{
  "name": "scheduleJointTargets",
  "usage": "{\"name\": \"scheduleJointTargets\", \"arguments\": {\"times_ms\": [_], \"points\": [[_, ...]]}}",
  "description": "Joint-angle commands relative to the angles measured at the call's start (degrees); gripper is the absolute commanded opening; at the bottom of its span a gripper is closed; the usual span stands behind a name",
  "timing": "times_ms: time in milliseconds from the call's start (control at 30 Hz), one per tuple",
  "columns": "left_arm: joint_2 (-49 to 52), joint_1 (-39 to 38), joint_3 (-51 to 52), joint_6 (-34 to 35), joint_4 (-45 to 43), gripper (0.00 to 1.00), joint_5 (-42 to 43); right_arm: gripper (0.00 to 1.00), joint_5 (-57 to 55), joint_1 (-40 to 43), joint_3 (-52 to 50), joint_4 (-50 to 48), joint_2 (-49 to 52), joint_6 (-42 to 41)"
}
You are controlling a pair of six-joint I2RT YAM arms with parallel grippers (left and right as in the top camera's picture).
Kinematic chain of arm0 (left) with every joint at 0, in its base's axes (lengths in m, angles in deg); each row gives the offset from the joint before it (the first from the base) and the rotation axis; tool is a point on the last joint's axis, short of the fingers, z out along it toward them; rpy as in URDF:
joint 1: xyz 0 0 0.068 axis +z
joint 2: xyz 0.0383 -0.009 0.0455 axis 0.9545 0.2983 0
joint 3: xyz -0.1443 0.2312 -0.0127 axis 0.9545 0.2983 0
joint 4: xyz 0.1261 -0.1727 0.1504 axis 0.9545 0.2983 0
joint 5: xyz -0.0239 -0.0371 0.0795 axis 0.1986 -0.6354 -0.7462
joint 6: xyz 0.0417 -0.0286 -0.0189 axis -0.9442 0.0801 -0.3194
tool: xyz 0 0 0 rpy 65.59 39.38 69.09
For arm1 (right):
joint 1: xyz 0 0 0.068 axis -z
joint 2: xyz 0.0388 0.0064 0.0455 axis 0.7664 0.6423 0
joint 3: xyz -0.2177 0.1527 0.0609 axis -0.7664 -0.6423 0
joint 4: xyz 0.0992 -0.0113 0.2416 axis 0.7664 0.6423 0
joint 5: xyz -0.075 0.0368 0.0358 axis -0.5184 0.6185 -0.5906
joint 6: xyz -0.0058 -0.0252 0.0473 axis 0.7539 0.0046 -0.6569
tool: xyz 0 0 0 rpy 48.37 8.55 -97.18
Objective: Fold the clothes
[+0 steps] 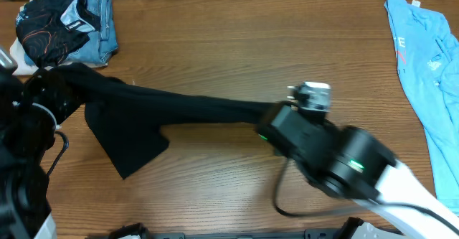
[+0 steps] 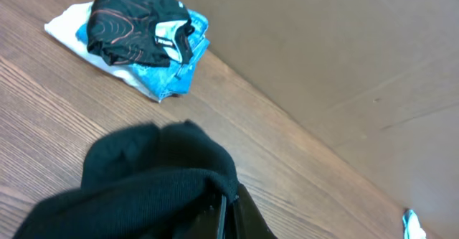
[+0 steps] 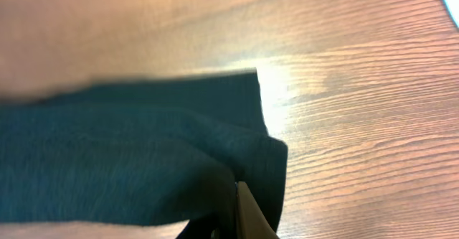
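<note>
Left gripper point(image 2: 228, 209): jaws closed tight on a bunched fold of the black T-shirt point(image 1: 186, 108), the cloth heaped over and around the fingers so that only their dark tips show in the left wrist view; right gripper point(image 3: 237, 212): jaws likewise pinched shut on the opposite end of the same garment, the fabric wrapping the fingertips with a straight hemmed edge just above; black T-shirt: drawn out as a long narrow band between the two grips, running from the left side of the table point(image 1: 215, 45) towards its middle, with a triangular flap spreading below the band near the left end; the band hangs above the wood; right arm point(image 1: 344, 160): reaches in from the lower right corner; stack of folded garments point(image 1: 68, 20): at the far left corner, a black printed piece on top of blue and white ones, near the left grip but apart from it; light blue T-shirt point(image 1: 430, 74): laid along the right edge, well apart from the right grip; bare wood shows above the band between stack and light blue T-shirt, and below the band towards the near edge.
</note>
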Motion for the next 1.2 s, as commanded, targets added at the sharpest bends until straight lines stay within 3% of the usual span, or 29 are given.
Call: {"name": "scheduleJointTargets", "arguments": {"times_ms": [0,333,567,867,1167], "points": [[-2.0,-0.2,-4.9,-0.9,1.2,0.04,-1.1,0.04,-5.9,0.1,1.6,0.3,-7.5,-4.4],[-2.6,-0.2,-19.1,-1.1,8.1,0.04,-1.1,0.04,-8.9,0.1,15.6,0.2,-13.5,0.5],[-1.6,-0.2,-22.3,-0.6,3.9,0.04,-3.0,0.04,-18.1,0.1,24.6,-1.0,-13.2,0.8],[13.7,-0.2,-22.3,-0.5,2.5,0.04,-11.6,0.04,-32.7,0.3,24.5,-0.5,-11.8,-3.2],[23.5,-0.2,-22.3,-0.4,3.3,0.04,-17.1,0.04,-30.9,8.9,24.5,1.1,-9.5,-3.0]]}}
